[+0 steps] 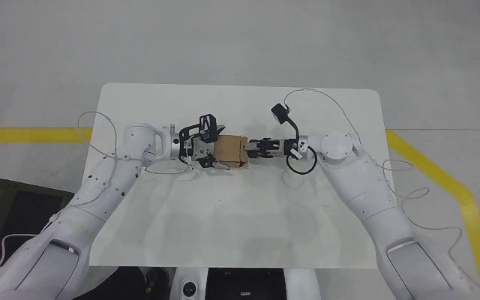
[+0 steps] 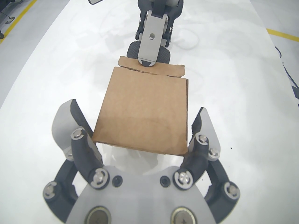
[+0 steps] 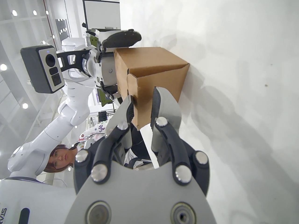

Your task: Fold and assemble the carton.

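You have the carton (image 1: 229, 150) standing near the middle of the white counter (image 1: 315, 225), a brown cardboard box with one arm at each end of it.

Your left gripper (image 1: 202, 148) is at the carton's left end. In the left wrist view its jaws are spread wide and straddle that end. The box's two near corners rest against the inner faces of the fingers (image 2: 79, 117) close to their roots, while the fingertips stand clear of the carton's sides.

Your right gripper (image 1: 253, 148) comes in level from the opposite side. Its jaws are drawn nearly together and stand loosely around the end flap (image 2: 165, 70), a narrow strip of cardboard that sticks out past the box's far edge. One finger lies on top of the strip and the black pad of the other sits behind it. From the right wrist view you see the same flap (image 3: 142, 113) edge-on between the two fingers, with the rest of the box beyond it.

The carton's top face is flat and closed. A yellow line (image 1: 37, 135) runs along the floor beside the counter.
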`<state>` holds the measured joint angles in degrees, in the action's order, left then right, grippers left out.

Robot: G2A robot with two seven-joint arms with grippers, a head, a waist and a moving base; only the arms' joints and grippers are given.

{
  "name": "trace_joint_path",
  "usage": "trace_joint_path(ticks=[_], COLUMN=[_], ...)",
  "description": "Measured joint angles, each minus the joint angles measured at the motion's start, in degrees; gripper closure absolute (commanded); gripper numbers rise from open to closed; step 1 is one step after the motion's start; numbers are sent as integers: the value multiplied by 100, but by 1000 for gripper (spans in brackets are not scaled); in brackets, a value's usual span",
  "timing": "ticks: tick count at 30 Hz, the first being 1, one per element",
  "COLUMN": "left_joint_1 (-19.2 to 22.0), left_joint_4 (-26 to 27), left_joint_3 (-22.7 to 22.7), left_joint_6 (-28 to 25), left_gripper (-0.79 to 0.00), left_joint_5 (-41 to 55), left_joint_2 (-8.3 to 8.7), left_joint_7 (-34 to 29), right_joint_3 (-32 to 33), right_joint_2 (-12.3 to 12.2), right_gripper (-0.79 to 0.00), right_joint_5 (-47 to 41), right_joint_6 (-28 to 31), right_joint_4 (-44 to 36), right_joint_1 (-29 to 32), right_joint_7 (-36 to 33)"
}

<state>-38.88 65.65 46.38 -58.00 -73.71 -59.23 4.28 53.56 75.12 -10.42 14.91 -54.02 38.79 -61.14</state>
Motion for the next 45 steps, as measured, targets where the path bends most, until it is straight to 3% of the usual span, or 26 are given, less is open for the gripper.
trace_joint_path(ticks=[12, 23, 29, 39, 43, 45], left_joint_1=[-2, -8, -12, -9, -11, -12], left_joint_4=[-2, 6, -4, -43, -45, -43], left_joint_3=[12, 29, 33, 52, 58, 59], left_joint_6=[0, 0, 0, 0, 0, 0], left_gripper=[-785, -785, -785, -785, -785, -785], left_joint_5=[-17, -52, -53, -67, -76, -76], left_joint_2=[1, -2, -2, -3, -7, -8], left_joint_7=[24, 37, 33, 28, 35, 38], right_joint_3=[-216, -316, -227, 90, 294, 357], right_joint_2=[92, 158, 132, 8, -86, -118], right_gripper=[-77, -95, -154, -86, 0, 0], right_joint_5=[81, 82, 57, -12, 56, 101], right_joint_6=[-71, -31, 29, 43, -16, -63], right_joint_4=[66, 189, 60, -194, -338, -420], right_joint_1=[-187, -291, -242, 33, 208, 275], right_joint_7=[-27, -4, 12, 30, 50, 66])
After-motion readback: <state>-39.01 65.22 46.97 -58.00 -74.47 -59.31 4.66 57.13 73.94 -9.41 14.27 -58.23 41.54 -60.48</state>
